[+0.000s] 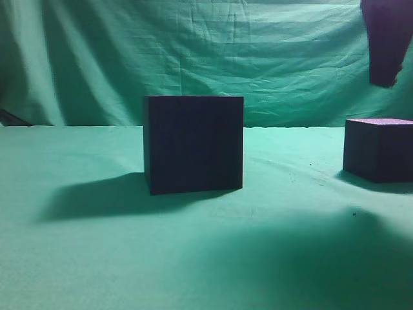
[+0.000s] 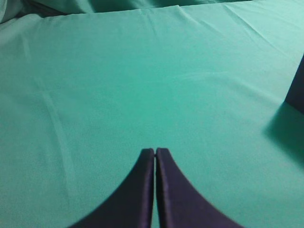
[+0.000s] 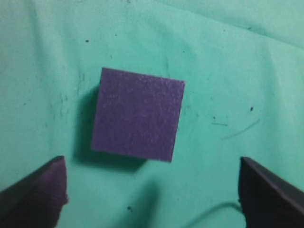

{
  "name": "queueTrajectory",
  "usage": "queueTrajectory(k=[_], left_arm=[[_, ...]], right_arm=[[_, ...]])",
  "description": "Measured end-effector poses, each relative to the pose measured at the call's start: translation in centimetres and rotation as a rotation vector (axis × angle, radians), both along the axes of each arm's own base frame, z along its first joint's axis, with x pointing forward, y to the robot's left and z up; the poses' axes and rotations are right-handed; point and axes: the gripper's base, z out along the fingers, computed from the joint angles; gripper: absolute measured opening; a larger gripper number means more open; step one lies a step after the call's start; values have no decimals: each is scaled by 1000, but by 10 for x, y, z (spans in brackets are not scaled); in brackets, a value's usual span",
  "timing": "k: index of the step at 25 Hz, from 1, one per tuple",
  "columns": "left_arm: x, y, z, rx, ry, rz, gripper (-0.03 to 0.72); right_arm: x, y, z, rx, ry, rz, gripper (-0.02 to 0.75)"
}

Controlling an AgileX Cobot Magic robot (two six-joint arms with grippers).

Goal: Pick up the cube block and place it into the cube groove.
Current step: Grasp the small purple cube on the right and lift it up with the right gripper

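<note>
The cube groove [image 1: 193, 143], a large matte near-black box, stands on the green cloth at the middle of the exterior view. Its dark edge [image 2: 298, 90] shows at the right of the left wrist view. The cube block [image 1: 378, 148], smaller with a purplish speckled top, sits at the far right. My right gripper [image 1: 386, 42] hangs above the block. In the right wrist view the gripper [image 3: 152, 190] is open and empty, its fingers wide apart, with the block's purple top [image 3: 137, 114] below and between them. My left gripper [image 2: 155, 152] is shut and empty over bare cloth.
A green cloth [image 1: 97, 258] covers the table and hangs as a backdrop behind it. Small dark specks mark the cloth around the block in the right wrist view.
</note>
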Motion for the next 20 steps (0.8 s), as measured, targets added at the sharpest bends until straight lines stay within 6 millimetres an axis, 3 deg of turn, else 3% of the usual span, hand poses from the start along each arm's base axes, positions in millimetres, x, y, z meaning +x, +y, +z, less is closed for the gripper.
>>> queueTrajectory(k=[3, 4, 8, 9, 11, 12, 14, 17, 20], left_arm=[[0, 0, 0, 0, 0, 0, 0], [0, 0, 0, 0, 0, 0, 0], [0, 0, 0, 0, 0, 0, 0], [0, 0, 0, 0, 0, 0, 0], [0, 0, 0, 0, 0, 0, 0], [0, 0, 0, 0, 0, 0, 0], [0, 0, 0, 0, 0, 0, 0], [0, 0, 0, 0, 0, 0, 0], [0, 0, 0, 0, 0, 0, 0]], right_arm=[[9, 3, -13, -4, 13, -1, 643], [12, 4, -17, -4, 12, -1, 682], [20, 6, -31, -1, 8, -5, 669], [22, 7, -33, 3, 7, -8, 622], [25, 8, -40, 4, 14, -12, 618], [26, 9, -42, 6, 17, -14, 568], [28, 10, -49, 9, 34, -19, 562], [30, 12, -53, 17, 49, -27, 425], [30, 12, -52, 18, 50, -28, 433]])
